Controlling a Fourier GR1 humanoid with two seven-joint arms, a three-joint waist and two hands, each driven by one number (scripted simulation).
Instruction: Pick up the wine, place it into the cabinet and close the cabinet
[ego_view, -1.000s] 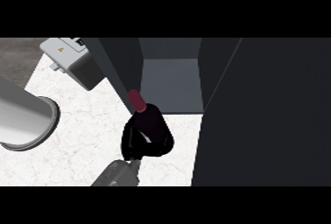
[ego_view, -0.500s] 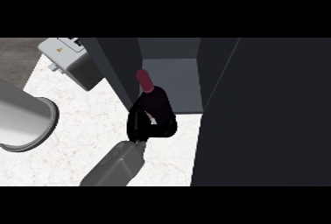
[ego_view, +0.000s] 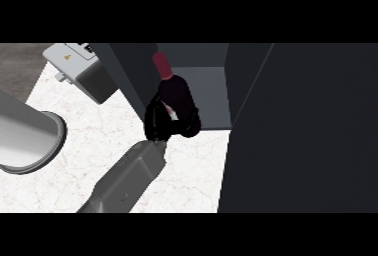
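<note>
Black left hand (ego_view: 167, 125), curled round the dark red-capped wine bottle (ego_view: 176, 88), should carry it level past the dark grey cabinet's (ego_view: 127, 70) front edge.

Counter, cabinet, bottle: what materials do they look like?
Counter: white with faint reddish veins, probably marble or similar stone, matte. Cabinet: flat dark grey panels, matte; painted wood or laminate, unclear which. Bottle: near-black body, dark red neck, likely glass.

The left hand (ego_view: 161, 125) holds the wine (ego_view: 179, 91) at the cabinet (ego_view: 210, 95) opening.
</note>
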